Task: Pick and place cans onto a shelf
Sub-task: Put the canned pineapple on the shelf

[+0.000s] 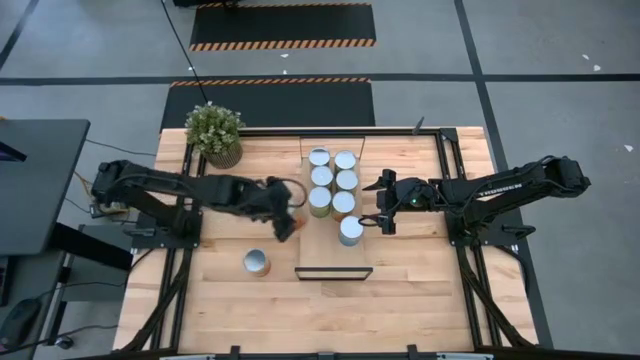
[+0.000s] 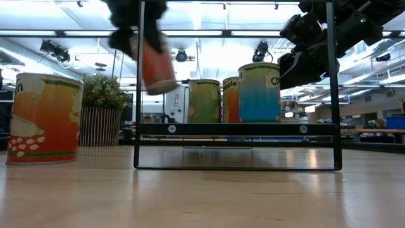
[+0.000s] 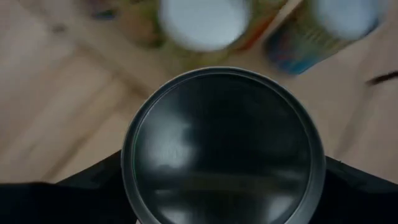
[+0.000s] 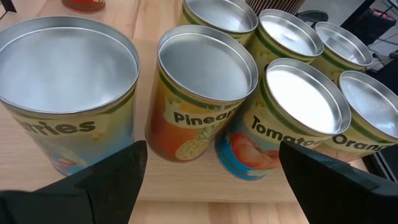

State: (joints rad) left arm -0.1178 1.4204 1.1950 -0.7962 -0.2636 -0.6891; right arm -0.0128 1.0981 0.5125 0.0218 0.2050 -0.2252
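The shelf (image 1: 334,262) lies along the table's middle with several silver-topped cans (image 1: 333,180) standing on it; in the low view its board (image 2: 237,129) sits raised on a dark frame. My left gripper (image 1: 283,212) is shut on an orange can (image 2: 157,63) just left of the shelf. One more can (image 1: 257,263) stands on its base on the table, near left of the shelf. My right gripper (image 1: 383,204) is open and empty right of the shelf, beside the nearest shelf can (image 1: 351,230); it faces the cans in its wrist view (image 4: 211,186). My left gripper pinches the orange can by its round side wall just below the top rim (image 3: 134,186), one finger (image 3: 74,193) on each side. The fingers come from above, slanting toward the shelf. The can hangs lifted clear of the table, tilted, higher than the shelf board.
A potted green plant (image 1: 215,132) stands at the far left of the table. The shelf's near end (image 1: 334,250) is bare board. Open tabletop lies near the front edge (image 1: 330,310). Both arm bases stand at the table's left and right sides.
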